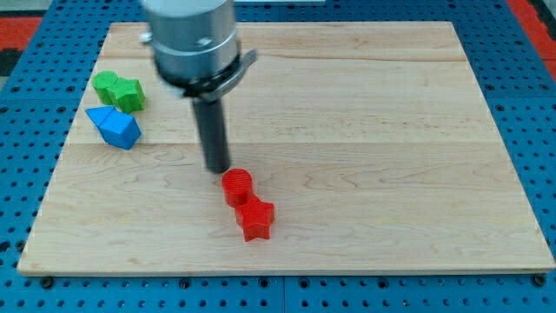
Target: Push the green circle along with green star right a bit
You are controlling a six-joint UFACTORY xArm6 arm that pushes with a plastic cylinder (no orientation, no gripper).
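The green circle (108,85) and the green star (129,95) lie touching each other near the board's upper left. My tip (217,169) rests on the board near the middle, well to the right of and below the green pair, just above-left of the red circle (235,185).
A blue triangle (101,119) and a blue block (122,131) lie just below the green pair. A red star (255,218) touches the red circle from below-right. The wooden board (391,139) ends at a blue pegboard surround (17,156).
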